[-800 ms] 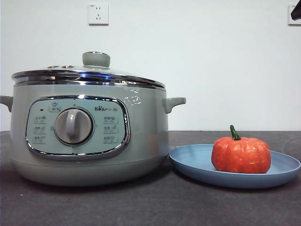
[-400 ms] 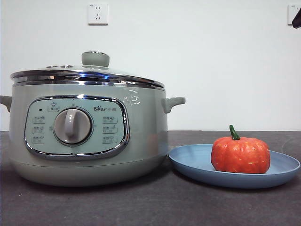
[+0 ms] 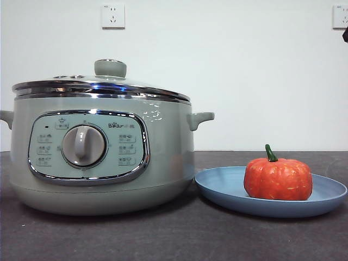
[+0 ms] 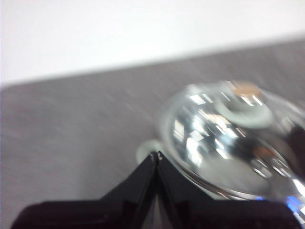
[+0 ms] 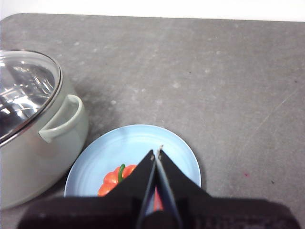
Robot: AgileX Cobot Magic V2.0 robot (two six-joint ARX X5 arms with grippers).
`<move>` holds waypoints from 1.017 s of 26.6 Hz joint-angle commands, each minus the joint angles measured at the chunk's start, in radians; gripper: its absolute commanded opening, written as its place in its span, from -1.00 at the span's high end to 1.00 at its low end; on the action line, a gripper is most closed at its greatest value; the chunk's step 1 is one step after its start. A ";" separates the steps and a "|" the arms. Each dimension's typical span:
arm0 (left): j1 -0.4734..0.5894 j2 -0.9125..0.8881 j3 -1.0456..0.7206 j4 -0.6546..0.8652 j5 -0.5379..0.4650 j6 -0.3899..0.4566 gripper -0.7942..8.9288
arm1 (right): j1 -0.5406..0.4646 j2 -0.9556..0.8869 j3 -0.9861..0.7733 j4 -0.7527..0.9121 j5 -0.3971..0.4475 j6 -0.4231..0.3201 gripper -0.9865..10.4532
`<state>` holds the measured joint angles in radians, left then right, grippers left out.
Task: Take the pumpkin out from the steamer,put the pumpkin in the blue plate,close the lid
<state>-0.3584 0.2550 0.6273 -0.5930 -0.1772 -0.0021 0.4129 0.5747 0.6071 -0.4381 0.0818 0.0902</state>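
Observation:
The orange pumpkin [image 3: 278, 178] with its green stem sits in the blue plate [image 3: 223, 184] to the right of the steamer [image 3: 103, 147]. The glass lid [image 3: 100, 87] rests shut on the steamer, its pale green knob [image 3: 110, 68] on top. My right gripper [image 5: 156, 153] hangs shut and empty high above the plate [image 5: 138, 148] and the pumpkin [image 5: 114, 179]. My left gripper [image 4: 157, 155] is shut and empty, lifted above the lid [image 4: 228, 138] near the steamer's handle. In the front view only a black tip [image 3: 345, 35] shows at the right edge.
The dark grey table [image 3: 179, 234] runs to a white wall with two sockets [image 3: 113, 16]. The steamer's side handle [image 3: 200, 118] juts toward the plate.
The black arm tip at the top right of the front view has drawn back toward the edge. Steamer, lid, plate and pumpkin stay put.

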 commanded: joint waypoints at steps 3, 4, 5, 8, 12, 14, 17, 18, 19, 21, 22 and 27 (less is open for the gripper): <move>0.179 -0.145 -0.159 0.142 0.002 0.023 0.84 | 0.000 0.001 -0.007 0.002 0.002 0.009 0.86; 0.214 -0.171 -0.201 0.175 0.006 0.025 0.84 | 0.000 0.001 -0.007 0.002 0.002 0.009 0.86; 0.242 -0.191 -0.237 0.201 0.023 0.025 0.84 | 0.000 0.001 -0.007 0.002 0.003 0.009 0.86; 0.332 -0.248 -0.380 0.263 0.110 0.026 0.84 | 0.000 0.001 -0.007 0.002 0.003 0.009 0.86; 0.380 -0.254 -0.560 0.382 0.158 0.018 0.84 | 0.000 0.001 -0.007 0.001 0.003 0.009 0.86; 0.387 -0.254 -0.607 0.396 0.157 -0.011 0.84 | 0.000 0.001 -0.007 -0.002 0.003 0.009 0.86; 0.386 -0.254 -0.617 0.391 0.158 -0.024 0.84 | 0.000 0.001 -0.007 -0.015 0.003 0.009 0.86; 0.386 -0.254 -0.617 0.390 0.157 -0.024 0.84 | 0.000 0.001 -0.007 -0.018 0.003 0.009 0.86; 0.386 -0.254 -0.616 0.390 0.157 -0.024 0.84 | 0.000 0.001 -0.007 -0.019 0.003 0.009 0.86; 0.386 -0.253 -0.616 0.390 0.156 -0.024 0.84 | 0.000 0.001 -0.007 -0.019 0.003 0.009 0.86; 0.386 -0.253 -0.616 0.390 0.156 -0.024 0.84 | 0.000 0.001 -0.007 -0.019 0.002 0.009 0.86; 0.386 -0.254 -0.616 0.390 0.156 -0.024 0.84 | 0.000 0.001 -0.007 -0.019 0.003 0.009 0.86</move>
<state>0.0242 0.0044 0.0257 -0.2047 -0.0227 -0.0196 0.4129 0.5758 0.6071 -0.4625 0.0814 0.0902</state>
